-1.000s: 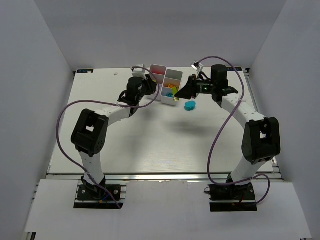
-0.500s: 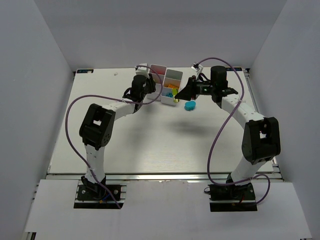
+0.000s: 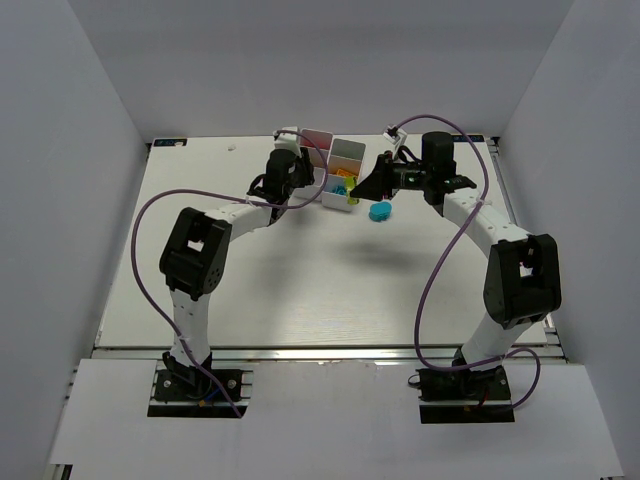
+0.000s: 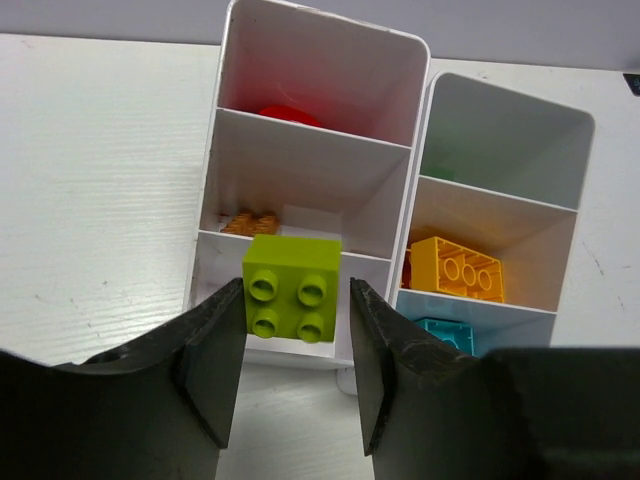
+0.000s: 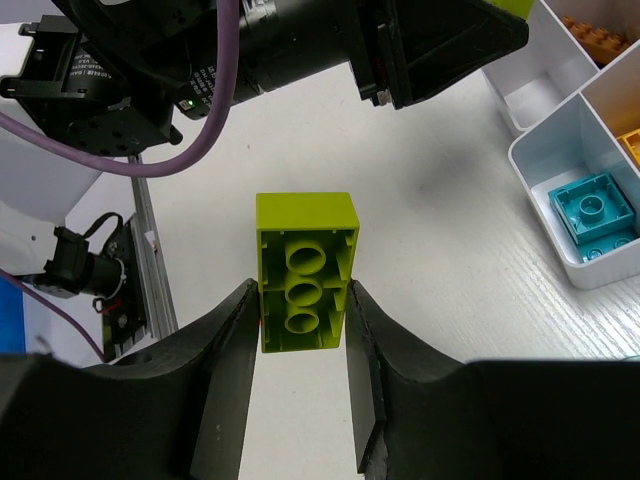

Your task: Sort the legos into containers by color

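Showing only at the wrists: square lime brick [image 4: 292,285] between left gripper [image 4: 296,300] fingers, studs facing camera, grip unclear, containers [image 4: 318,130] just beyond. Right gripper [image 5: 300,290] pinches long lime brick [image 5: 305,225], hollow underside facing camera, long axis along fingers.

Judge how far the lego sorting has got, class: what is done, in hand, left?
Done: a red brick, an orange brick, a yellow brick and a cyan brick lie in separate containers. In hand: a lime square brick sits between the fingers of the left gripper above them; the right gripper clamps a lime long brick. Left: a cyan piece on the table.
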`<state>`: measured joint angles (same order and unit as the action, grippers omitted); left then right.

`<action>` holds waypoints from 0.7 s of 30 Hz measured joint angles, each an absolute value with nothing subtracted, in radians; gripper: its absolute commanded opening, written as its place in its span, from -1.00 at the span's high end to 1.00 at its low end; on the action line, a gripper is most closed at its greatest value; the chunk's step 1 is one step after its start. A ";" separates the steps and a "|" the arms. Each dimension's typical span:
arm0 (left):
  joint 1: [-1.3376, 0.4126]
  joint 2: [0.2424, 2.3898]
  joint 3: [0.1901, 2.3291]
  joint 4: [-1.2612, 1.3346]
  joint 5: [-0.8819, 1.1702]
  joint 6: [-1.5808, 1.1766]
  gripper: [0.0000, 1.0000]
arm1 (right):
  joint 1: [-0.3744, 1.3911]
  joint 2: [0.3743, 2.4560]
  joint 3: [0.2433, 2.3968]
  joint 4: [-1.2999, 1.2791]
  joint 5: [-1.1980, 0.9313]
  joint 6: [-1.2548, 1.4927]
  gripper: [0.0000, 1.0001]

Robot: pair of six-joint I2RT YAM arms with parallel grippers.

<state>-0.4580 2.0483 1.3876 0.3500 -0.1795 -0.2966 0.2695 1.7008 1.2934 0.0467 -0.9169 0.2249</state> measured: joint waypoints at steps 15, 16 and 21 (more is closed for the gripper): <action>-0.462 2.042 1.387 0.342 -0.204 -0.306 -0.10 | 0.270 1.701 1.295 0.021 -0.887 0.164 0.98; -0.462 2.034 1.386 0.339 -0.204 -0.314 -0.06 | 0.270 1.702 1.297 0.009 -0.875 0.143 0.98; -0.459 1.856 1.279 0.305 -0.205 -0.353 0.02 | 0.302 1.739 1.383 -0.061 -0.743 0.012 0.94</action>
